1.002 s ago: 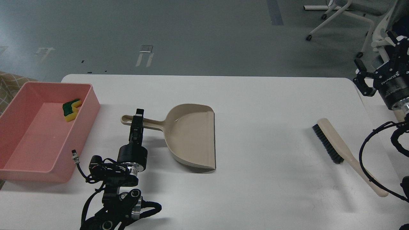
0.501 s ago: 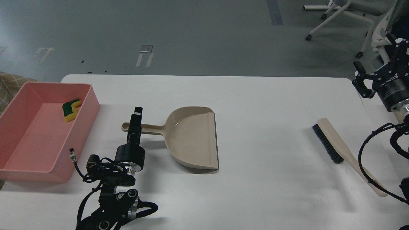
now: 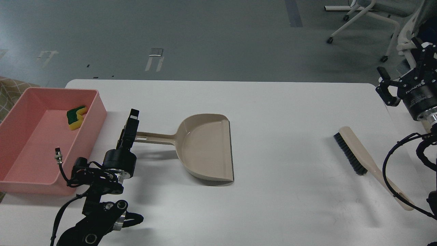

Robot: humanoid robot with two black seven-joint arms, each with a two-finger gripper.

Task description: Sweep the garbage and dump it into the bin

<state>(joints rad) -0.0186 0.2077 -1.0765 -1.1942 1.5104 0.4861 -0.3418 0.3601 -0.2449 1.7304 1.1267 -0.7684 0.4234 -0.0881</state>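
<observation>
A beige dustpan point(image 3: 208, 148) lies flat on the white table point(image 3: 280, 102), mouth to the right and handle point(image 3: 157, 138) pointing left. My left gripper point(image 3: 131, 123) is at the far left tip of the handle, seen edge-on, so I cannot tell its fingers apart or whether it touches the handle. A beige brush with black bristles point(image 3: 355, 153) lies at the right. My right gripper point(image 3: 401, 66) hovers open and empty at the table's far right edge, beyond the brush. The pink bin point(image 3: 20, 164) at the left holds a green and yellow sponge point(image 3: 75, 117).
Office chairs point(image 3: 372, 17) stand on the grey floor beyond the table's far right corner. My right arm's cables point(image 3: 392, 177) loop over the brush handle's near end.
The dustpan settled flat and shifted slightly right. My left gripper then moved left along the handle to its tip, and the arm swung left toward the bin. The right gripper barely moved.
</observation>
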